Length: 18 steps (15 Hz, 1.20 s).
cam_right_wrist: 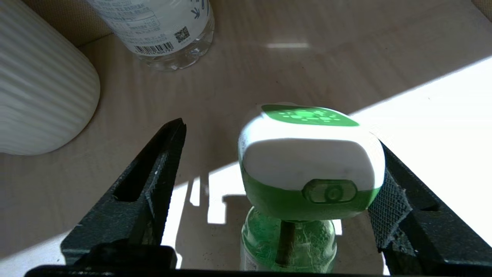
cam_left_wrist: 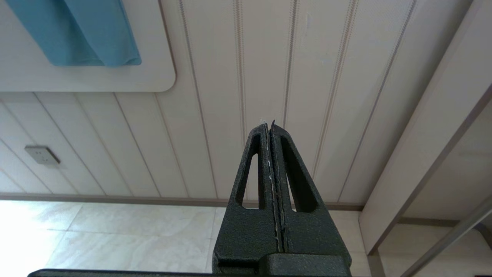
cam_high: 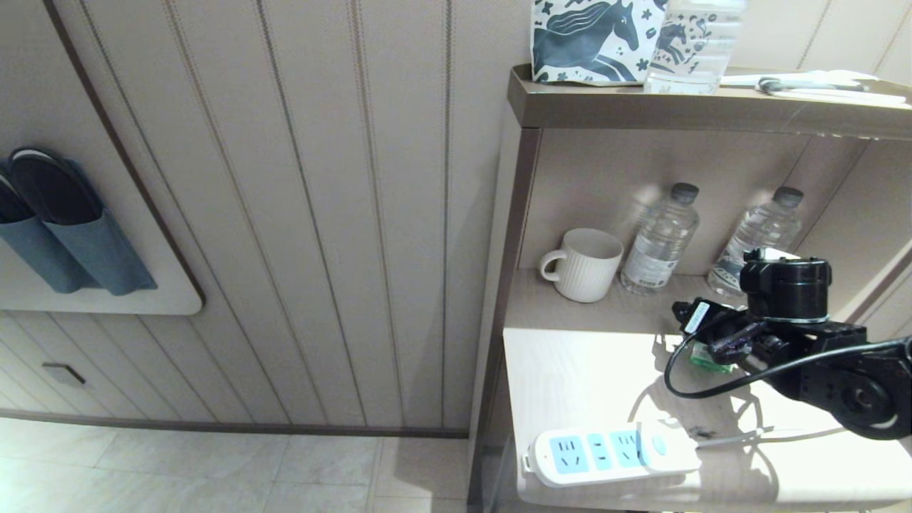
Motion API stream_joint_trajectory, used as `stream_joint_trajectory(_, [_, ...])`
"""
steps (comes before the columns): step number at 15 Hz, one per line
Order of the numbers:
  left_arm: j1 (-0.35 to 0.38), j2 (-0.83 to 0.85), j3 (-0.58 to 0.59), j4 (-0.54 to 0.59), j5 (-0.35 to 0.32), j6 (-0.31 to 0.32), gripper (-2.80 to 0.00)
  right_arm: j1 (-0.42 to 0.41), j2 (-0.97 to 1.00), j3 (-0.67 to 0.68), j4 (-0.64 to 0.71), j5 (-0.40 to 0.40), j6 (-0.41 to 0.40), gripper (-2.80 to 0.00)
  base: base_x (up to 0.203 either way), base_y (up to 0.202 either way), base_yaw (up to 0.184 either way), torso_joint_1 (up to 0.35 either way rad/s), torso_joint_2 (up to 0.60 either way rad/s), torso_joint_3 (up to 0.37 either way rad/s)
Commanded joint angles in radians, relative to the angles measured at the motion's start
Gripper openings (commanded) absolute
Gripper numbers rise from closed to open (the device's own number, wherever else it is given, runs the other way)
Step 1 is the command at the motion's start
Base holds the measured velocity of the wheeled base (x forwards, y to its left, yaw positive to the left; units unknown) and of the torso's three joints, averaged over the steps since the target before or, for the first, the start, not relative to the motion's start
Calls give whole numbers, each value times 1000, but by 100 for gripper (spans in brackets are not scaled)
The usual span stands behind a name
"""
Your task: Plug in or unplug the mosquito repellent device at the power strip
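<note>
The mosquito repellent device (cam_right_wrist: pixel 311 165), with its white and green head over a translucent green bottle, stands upright on the pale table (cam_high: pixel 570 370). My right gripper (cam_right_wrist: pixel 278 134) is open around it: one finger (cam_right_wrist: pixel 388 200) lies against its side and the other finger (cam_right_wrist: pixel 153 173) stands well apart. In the head view only a green sliver of the device (cam_high: pixel 709 356) shows under the right gripper (cam_high: pixel 712 335). The white power strip (cam_high: pixel 613 452) lies at the table's front edge with its blue sockets empty. My left gripper (cam_left_wrist: pixel 269 125) is shut and holds nothing, off to the side facing the wall.
A ribbed white mug (cam_high: pixel 584 263) and two clear water bottles (cam_high: pixel 659 242) (cam_high: pixel 759 239) stand at the back of the shelf niche. The upper shelf (cam_high: pixel 641 100) overhangs them. The strip's white cord (cam_high: pixel 769 434) runs right across the table.
</note>
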Motion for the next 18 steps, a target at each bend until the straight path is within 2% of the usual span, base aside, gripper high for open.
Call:
stream_joint_trajectory(1, [0,1,0,-2,0,1,-280,2,-7,-1,-6,-3,0,0,0,0,0,0,0,0])
stream_joint_trajectory(8, [0,1,0,-1,0,1,-280,-1,-36,-6,-24,-6,-10,0,0,0,0,0,0,0])
stream_joint_trajectory(18, [0,1,0,-1,0,1,-280,14,-248,32,-19,-11,-40,0,0,0,0,0,0,0])
